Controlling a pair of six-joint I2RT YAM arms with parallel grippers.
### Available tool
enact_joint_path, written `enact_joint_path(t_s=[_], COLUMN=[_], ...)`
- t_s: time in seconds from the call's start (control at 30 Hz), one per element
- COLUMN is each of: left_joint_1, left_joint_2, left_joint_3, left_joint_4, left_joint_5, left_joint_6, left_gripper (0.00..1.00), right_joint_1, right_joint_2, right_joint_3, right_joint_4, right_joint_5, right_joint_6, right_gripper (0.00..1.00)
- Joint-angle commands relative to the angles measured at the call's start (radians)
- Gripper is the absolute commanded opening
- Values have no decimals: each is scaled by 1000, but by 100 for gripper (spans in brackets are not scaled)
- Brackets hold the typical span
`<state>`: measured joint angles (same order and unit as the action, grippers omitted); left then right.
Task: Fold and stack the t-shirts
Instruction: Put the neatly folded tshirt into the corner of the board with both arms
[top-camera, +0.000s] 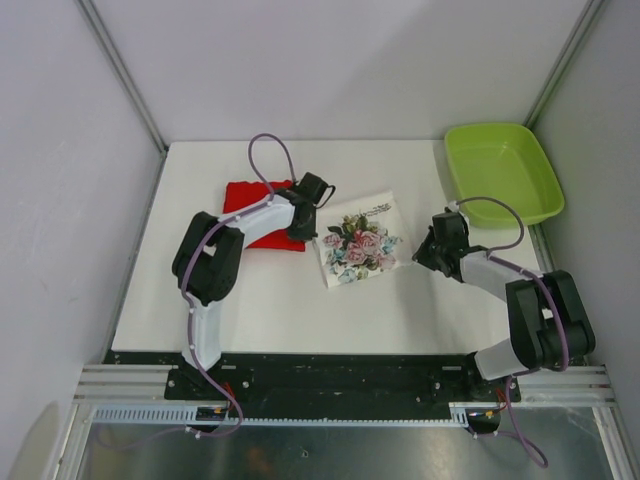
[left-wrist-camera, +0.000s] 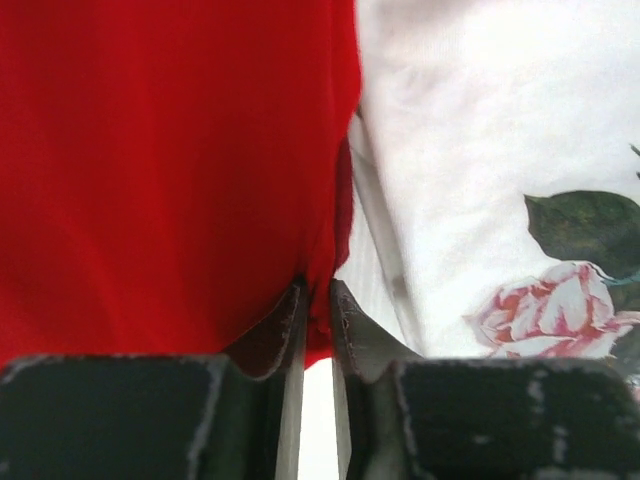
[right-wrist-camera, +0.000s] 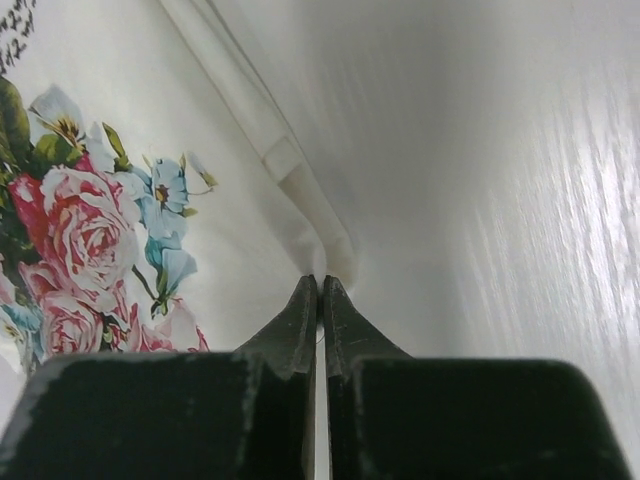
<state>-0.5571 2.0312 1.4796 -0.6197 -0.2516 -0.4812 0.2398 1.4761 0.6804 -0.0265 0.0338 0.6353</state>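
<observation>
**Both claws at shirt edges on the bench**

The left claw (left-wrist-camera: 318, 292) is starting to open on the red t-shirt (top-camera: 250, 205). In the left wrist view the jaws are almost together, with a fold of red cloth between the tips. The red t-shirt is lying folded on the bench (top-camera: 300, 300), left of centre and towards the far side, partly under the left arm (top-camera: 205, 265). The claw is at its right edge.

The white t-shirt (top-camera: 375, 215) is lying folded flat just beside the red one on its right, near the bench centre. Its floral print (top-camera: 358, 245) of pink roses, blue flowers and dark leaves is facing up. From the top view I cannot tell whether the two shirts are touching.

The right claw (right-wrist-camera: 320, 285) is sitting low at the white t-shirt's right edge. Its jaws are closed tight and the shirt's hem is running straight into the tips, so it is gripping that edge. The right arm (top-camera: 535, 310) is reaching in from the near right.

A green tray (top-camera: 505, 175) is sitting at the far right corner, well apart from both shirts.
</observation>
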Motion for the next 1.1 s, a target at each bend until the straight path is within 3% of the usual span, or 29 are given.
enact_joint_path(t_s=[0.0, 0.17, 0.37, 0.43, 0.5, 0.57, 0.67, 0.83, 1.07], left_joint_1=[-37, -56, -85, -95, -104, -116, -127, -130, -131], left_joint_2=[-89, -162, -284, -325, -360, -385, -396, -362, -344], left_joint_3=[13, -33, -135, -199, -261, -314, -371, -417, -483], left_joint_4=[-1, 7, 34, 52, 71, 93, 139, 219, 302], left_joint_5=[101, 136, 217, 259, 300, 327, 362, 415, 435], left_joint_6=[-17, -3, -28, -50, -74, -104, -140, -190, -277], left_gripper=[22, 40, 44, 44, 44, 44, 48, 54, 50], right_joint_1=[-5, -3, 15, 19, 7, -31, -92, -138, -157], right_joint_2=[-77, -183, -332, -368, -396, -413, -380, -230, -30], right_joint_3=[-36, -86, -145, -148, -145, -132, -83, 22, 135], right_joint_4=[-106, -225, -332, -369, -390, -386, -349, -238, -125], right_joint_5=[-1, -13, -61, -61, -48, -61, -96, -137, -156], right_joint_6=[-1, -10, 15, 17, 9, -3, -20, -37, -44], right_gripper=[0, 0, 0, 10, 32, 46, 53, 55, 55])
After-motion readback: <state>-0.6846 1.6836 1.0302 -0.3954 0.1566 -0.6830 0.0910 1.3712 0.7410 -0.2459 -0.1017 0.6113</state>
